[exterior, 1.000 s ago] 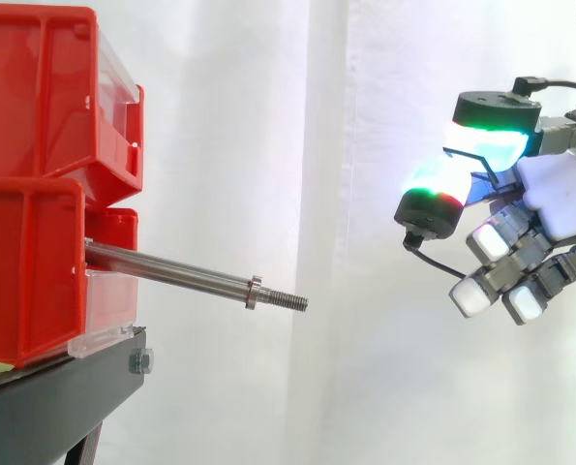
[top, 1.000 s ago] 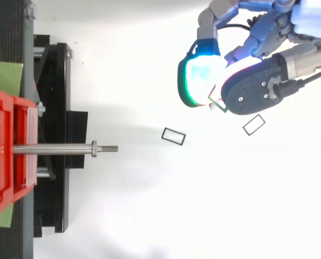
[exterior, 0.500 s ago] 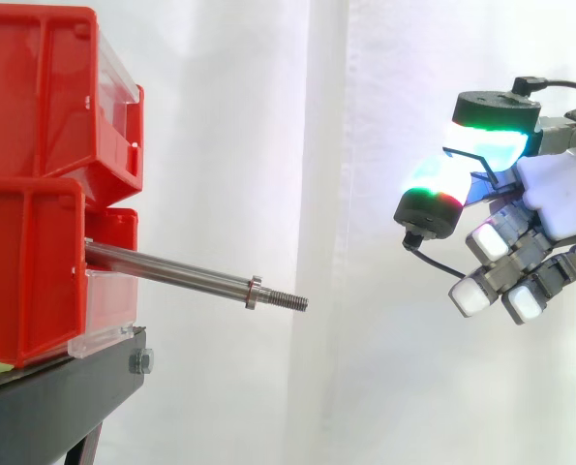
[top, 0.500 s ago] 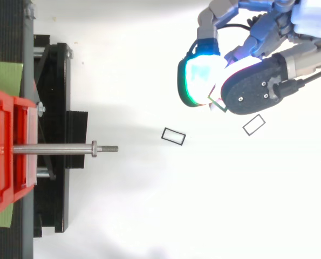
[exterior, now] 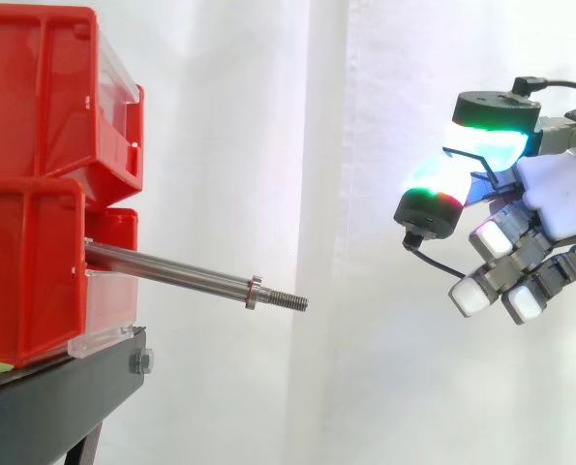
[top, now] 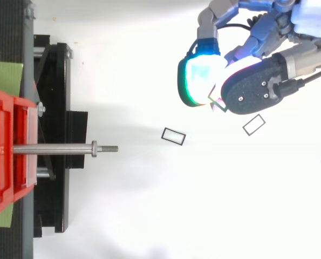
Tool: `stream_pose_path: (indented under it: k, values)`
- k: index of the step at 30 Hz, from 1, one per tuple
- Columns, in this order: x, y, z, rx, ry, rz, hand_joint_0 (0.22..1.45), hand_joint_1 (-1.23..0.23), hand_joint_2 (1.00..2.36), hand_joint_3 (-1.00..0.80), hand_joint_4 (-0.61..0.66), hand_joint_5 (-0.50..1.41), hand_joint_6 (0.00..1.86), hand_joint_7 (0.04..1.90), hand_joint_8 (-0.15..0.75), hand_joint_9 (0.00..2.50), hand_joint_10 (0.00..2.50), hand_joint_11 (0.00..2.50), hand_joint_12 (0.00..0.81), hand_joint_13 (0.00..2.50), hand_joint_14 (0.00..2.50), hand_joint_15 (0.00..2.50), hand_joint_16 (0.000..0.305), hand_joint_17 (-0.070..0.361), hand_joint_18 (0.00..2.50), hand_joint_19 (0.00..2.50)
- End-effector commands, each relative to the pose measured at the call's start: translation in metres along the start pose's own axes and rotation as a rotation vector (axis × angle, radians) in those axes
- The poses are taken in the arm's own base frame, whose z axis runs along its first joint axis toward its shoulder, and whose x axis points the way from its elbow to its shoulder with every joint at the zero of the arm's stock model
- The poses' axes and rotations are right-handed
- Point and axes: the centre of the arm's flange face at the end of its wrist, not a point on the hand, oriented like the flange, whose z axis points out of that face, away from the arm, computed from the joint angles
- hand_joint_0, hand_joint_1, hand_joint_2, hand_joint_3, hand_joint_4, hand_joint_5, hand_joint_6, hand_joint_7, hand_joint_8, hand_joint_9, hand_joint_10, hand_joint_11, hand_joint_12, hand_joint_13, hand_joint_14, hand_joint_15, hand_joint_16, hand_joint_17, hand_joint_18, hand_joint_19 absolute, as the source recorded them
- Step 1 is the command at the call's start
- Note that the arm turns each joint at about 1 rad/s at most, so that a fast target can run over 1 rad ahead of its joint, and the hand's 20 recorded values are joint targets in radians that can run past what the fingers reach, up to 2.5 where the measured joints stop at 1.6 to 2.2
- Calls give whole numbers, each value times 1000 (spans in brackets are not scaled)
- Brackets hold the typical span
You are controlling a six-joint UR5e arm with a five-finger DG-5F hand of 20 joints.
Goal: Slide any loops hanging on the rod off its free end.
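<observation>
Dark loop [top: 218, 106] pinched between fingers [top: 199, 75] (rod [exterior: 171, 273] well apart).

Loop [top: 217, 106] in robot hand [exterior: 559, 199], rod [exterior: 171, 274] left

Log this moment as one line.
rod: long steel threaded-tip rod bare, no loops | hand: clear of rod's free end, pinching thin dark rectangular wire loop | white floor: two similar loops lying loose
</observation>
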Motion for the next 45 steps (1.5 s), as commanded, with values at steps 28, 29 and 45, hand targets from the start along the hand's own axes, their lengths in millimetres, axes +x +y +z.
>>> stream_pose_path:
  k: [28,29,45]
  values:
    - [1,0,0,0,1,-2,484,-784,1465,-89,-188,-63,867,1092,292,1147,8,253,416,762,5,161,63,142,813,321]
    - [1,0,0,0,1,0,484,-785,1465,-93,-186,-63,867,1092,289,1147,11,256,414,761,5,164,63,141,811,327]
    - [1,0,0,0,1,0,486,-785,1456,-90,-190,-64,867,1088,287,1147,8,257,413,763,5,164,63,141,813,325]
